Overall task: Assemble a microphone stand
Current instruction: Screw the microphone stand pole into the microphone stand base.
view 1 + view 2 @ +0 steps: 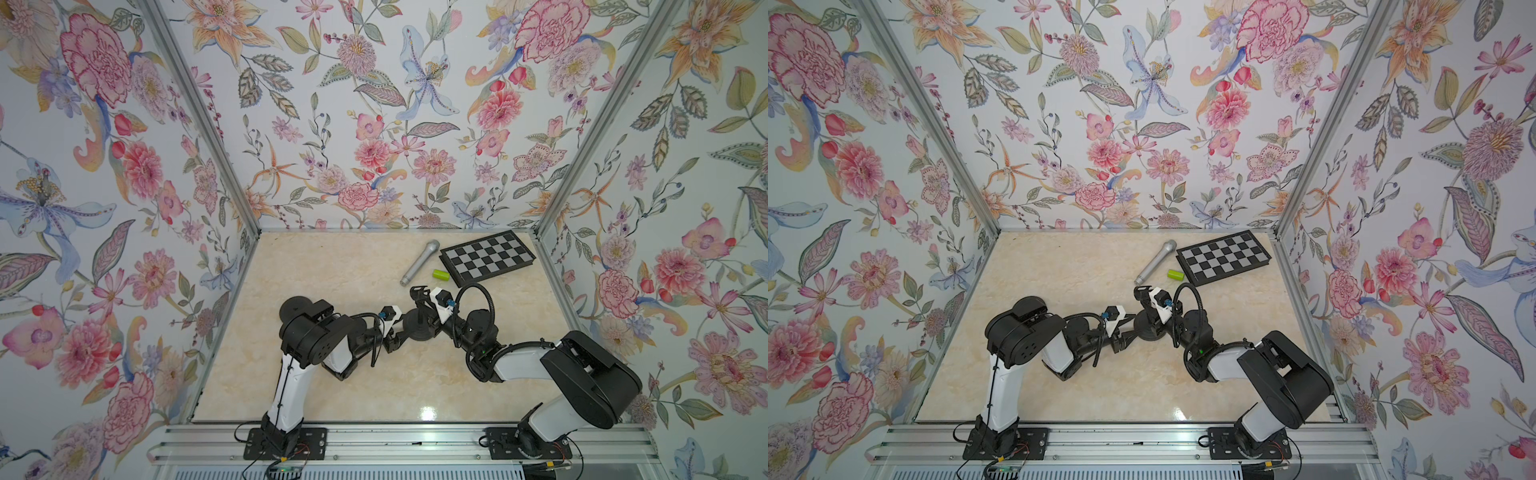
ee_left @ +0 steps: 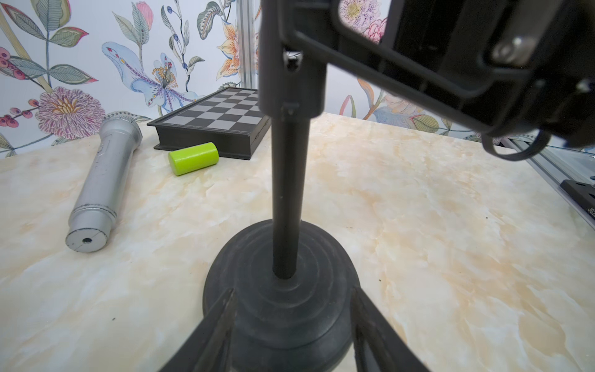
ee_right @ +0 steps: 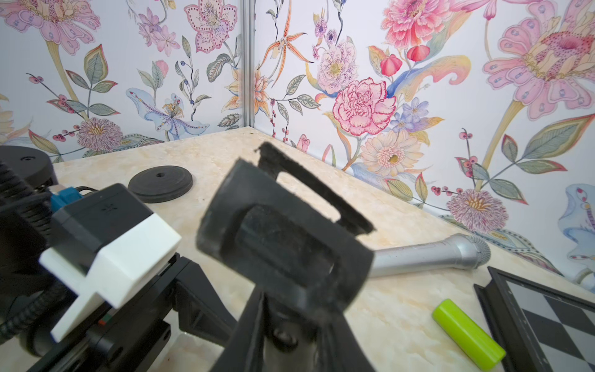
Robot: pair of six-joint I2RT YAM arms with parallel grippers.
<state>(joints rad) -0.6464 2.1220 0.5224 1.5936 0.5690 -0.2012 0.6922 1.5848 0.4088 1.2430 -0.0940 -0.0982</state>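
The microphone stand (image 2: 287,193) is seen upright on the counter (image 1: 332,270), its pole meeting the middle of its round ribbed base (image 2: 289,309). The left end effector (image 2: 293,291) is held low at that base and partly spread. Its fingers (image 2: 215,325) are apart near the base, and the base is not clamped between them. The right end effector (image 3: 288,322) is drawn together on the neck of the stand, just under the tilted clip (image 3: 283,238) at the top of the pole, and the neck is gripped from both sides.

A silver microphone (image 1: 419,262) is laid on its side near the stand, on the far side from the robot, with its tail end turned toward the stand. A lime-green cylinder (image 1: 441,274) is found just beyond the stand as well. A closed chessboard (image 1: 487,257) is placed farther off, toward the robot's right. A black disc (image 3: 160,183) with a centre hole is seen flat on the counter, well apart from the stand on its left.
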